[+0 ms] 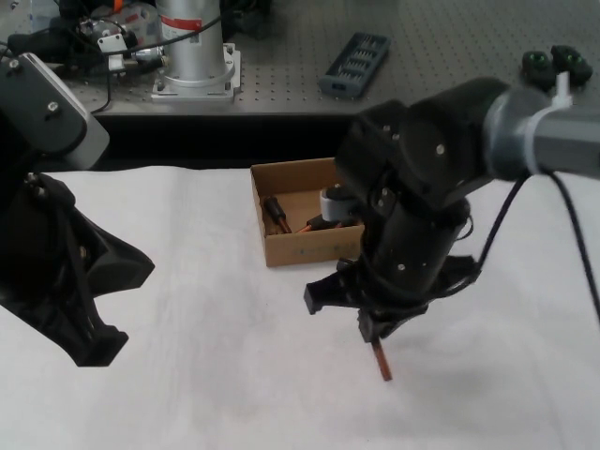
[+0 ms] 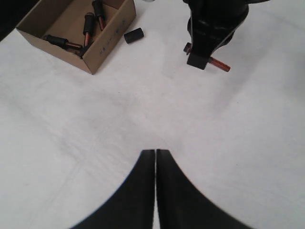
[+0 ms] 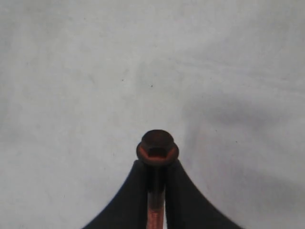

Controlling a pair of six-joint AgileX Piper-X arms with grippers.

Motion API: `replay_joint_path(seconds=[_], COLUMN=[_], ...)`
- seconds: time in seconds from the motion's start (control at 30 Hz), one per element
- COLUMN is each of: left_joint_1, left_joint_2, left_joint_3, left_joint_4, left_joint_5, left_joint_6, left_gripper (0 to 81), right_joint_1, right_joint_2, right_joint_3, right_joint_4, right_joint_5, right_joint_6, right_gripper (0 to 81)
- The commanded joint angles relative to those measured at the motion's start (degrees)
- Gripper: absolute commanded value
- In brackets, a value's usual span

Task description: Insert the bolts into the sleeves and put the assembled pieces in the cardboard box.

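My right gripper (image 3: 157,164) is shut on a copper bolt (image 3: 157,145) with a dark hex head, held along the fingers. In the high view this right gripper (image 1: 375,342) hangs just above the white cloth in front of the cardboard box (image 1: 281,173), with the bolt (image 1: 382,361) pointing down from it. The box (image 2: 107,45) holds three bolts in black sleeves (image 2: 88,24). A loose black sleeve (image 2: 133,36) lies on the cloth beside the box, near the right gripper (image 2: 200,59). My left gripper (image 2: 156,153) is shut on nothing, above bare cloth, with the left arm (image 1: 66,272) at the left.
White cloth (image 1: 206,375) covers the bench in front. Behind it, on a perforated metal plate, stand a silver post (image 1: 192,42), a blue-grey rack (image 1: 354,61) and cables. The right arm's cable (image 1: 577,253) hangs at the right.
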Motion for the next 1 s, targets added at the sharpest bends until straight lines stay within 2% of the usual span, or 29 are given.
replay_joint_path(seconds=[0.0, 0.43, 0.6, 0.67, 0.73, 0.9, 0.97], left_joint_1=[0.1, 0.1, 0.1, 0.1, -0.1, -2.4, -4.1], left_joint_2=[-0.1, 12.5, 17.5, 19.1, 21.0, 27.1, 29.9], left_joint_3=[-0.1, -0.1, -0.1, -0.3, -1.2, -4.7, -6.6], left_joint_4=[-0.2, -4.6, -15.0, -18.1, -18.7, -18.7, -18.7], left_joint_5=[0.2, 0.2, 0.5, 2.9, 4.3, 3.0, 1.4], left_joint_6=[0.5, -1.0, -3.0, -2.9, -2.7, 2.3, 4.2], left_gripper=[0.6, 0.6, 0.6, 0.1, 4.9, 30.6, 35.7], right_joint_1=[0.0, -0.6, -3.5, -5.4, -7.3, -11.5, -12.9], right_joint_2=[-2.4, -18.7, -23.6, -26.0, -28.9, -36.6, -39.3], right_joint_3=[-0.3, -0.1, 0.8, 3.2, 7.0, 16.3, 18.9], right_joint_4=[0.9, 1.4, 3.6, 2.8, 2.3, 1.9, 1.4], right_joint_5=[0.1, 0.1, 0.1, 0.1, 0.1, 0.1, 0.0], right_joint_6=[-3.3, -12.6, -14.1, -14.1, -14.1, -14.4, -14.5], right_gripper=[2.7, 2.7, 2.7, 2.7, 2.7, 2.7, 2.7])
